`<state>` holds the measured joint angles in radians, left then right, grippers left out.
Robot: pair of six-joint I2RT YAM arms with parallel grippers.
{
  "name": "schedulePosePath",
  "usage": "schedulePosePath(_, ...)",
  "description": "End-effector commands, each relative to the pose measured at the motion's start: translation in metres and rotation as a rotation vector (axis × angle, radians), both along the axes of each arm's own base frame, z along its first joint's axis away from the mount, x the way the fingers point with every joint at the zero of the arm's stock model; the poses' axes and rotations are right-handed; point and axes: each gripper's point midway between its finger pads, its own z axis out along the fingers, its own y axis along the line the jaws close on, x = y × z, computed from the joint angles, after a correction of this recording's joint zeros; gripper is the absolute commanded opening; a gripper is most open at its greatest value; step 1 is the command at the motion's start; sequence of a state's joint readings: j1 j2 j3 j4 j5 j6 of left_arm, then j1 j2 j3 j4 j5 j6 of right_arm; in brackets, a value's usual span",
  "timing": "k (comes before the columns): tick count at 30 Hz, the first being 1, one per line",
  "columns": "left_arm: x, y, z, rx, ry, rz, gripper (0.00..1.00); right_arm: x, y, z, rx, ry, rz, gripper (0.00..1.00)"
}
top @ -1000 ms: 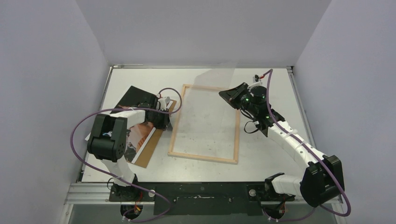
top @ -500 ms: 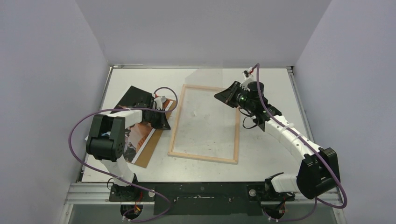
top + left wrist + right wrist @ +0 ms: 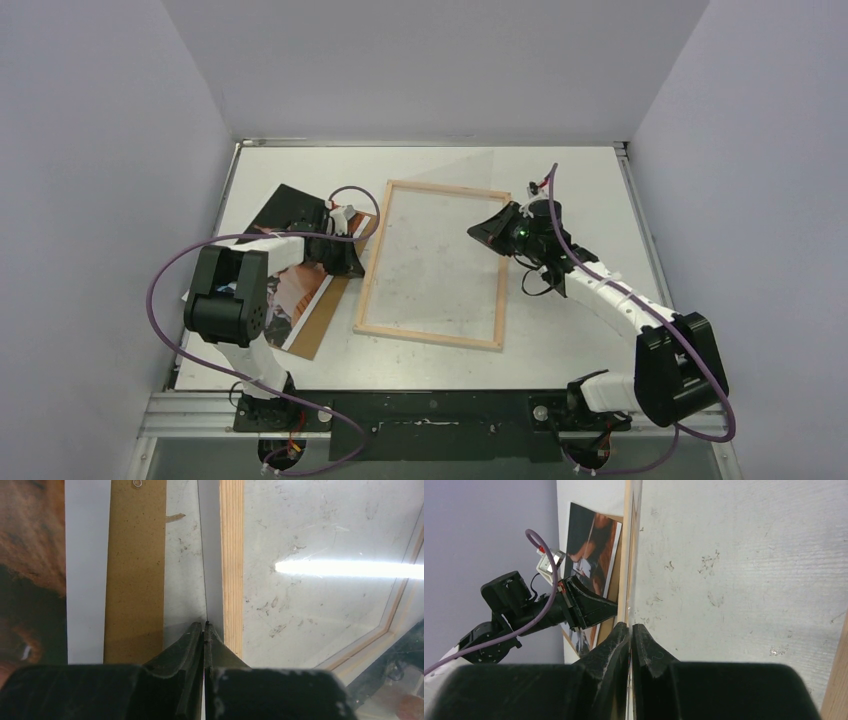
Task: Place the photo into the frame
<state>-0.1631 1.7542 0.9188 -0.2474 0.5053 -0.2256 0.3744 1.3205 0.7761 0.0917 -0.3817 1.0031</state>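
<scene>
The left end effector (image 3: 356, 262) is now fully closed - its fingers meet on nothing, and its own wrist view shows the tips (image 3: 204, 625) pressed together, just beside the left slat of the light natural-wood rectangular frame (image 3: 428, 337). The right end effector (image 3: 476, 233) is closed as well, pinching the edge of a thin, rigid clear pane, which runs up from its tips (image 3: 630, 626) as a fine line. The right arm now has a firm hold on the clear pane, so I judge it can be moved as one piece over the frame. Whether it is going in or coming out, I cannot tell.

Compared with a second earlier, the left fingers have closed the last crack. The right end effector has moved from the frame's upper right corner down towards the middle of its right slat. The frame has slid slightly left on the white desk (image 3: 300, 165).

The glossy white-bordered photo (image 3: 295, 290), dark with an orange-brown figure, lies face up at centre left, resting on the plain brown fibreboard backing panel (image 3: 318, 325) and partly under the left arm. It is outside the frame, so the insertion itself is not yet done.
</scene>
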Motion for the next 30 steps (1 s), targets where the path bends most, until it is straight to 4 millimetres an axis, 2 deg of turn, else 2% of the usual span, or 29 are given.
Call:
schedulePosePath(1, 0.001, -0.008, -0.001, -0.012, -0.023, -0.019, 0.01, 0.002, 0.007, 0.026, 0.109, -0.039, -0.012, 0.05)
schedulePosePath(15, 0.001, -0.011, -0.001, -0.017, -0.019, -0.027, 0.00, -0.009, -0.003, 0.027, 0.259, 0.084, -0.141, 0.05)
schedulePosePath(20, 0.001, -0.011, -0.001, -0.018, -0.018, -0.026, 0.00, -0.011, 0.000, 0.028, 0.302, 0.098, -0.143, 0.05)
schedulePosePath(28, 0.001, -0.011, -0.001, -0.018, -0.019, -0.027, 0.00, -0.011, 0.006, 0.014, 0.319, 0.139, -0.147, 0.05)
schedulePosePath(30, 0.000, -0.011, -0.001, -0.018, -0.017, -0.028, 0.00, -0.011, 0.006, 0.017, 0.338, 0.142, -0.151, 0.05)
